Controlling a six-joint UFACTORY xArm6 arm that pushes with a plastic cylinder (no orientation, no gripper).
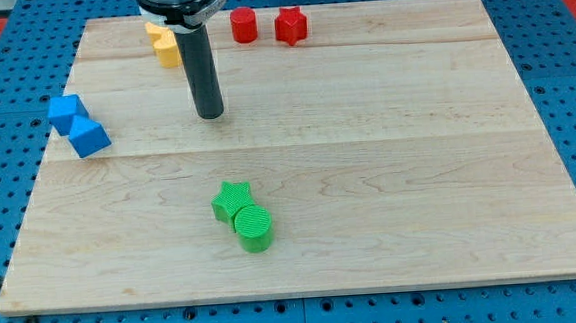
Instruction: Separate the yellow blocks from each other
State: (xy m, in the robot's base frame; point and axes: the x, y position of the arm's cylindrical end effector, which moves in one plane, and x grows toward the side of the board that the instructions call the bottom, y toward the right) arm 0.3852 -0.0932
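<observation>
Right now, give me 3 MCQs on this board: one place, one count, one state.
1. Where are the yellow blocks?
A. the view's top left
B. the view's bottom right
C. dead centre

2. How many red blocks are there?
A. one
B. two
C. four

3. Is my tip touching any block?
A. yes, the green star
B. yes, a blue block
C. no, it stands apart from all of them

Key:
1 A, they sit by the top edge, left of the rod.
2 B, a red cylinder and a red star-like block stand side by side.
3 C, bare wood rings the tip, below and right of the yellows.
</observation>
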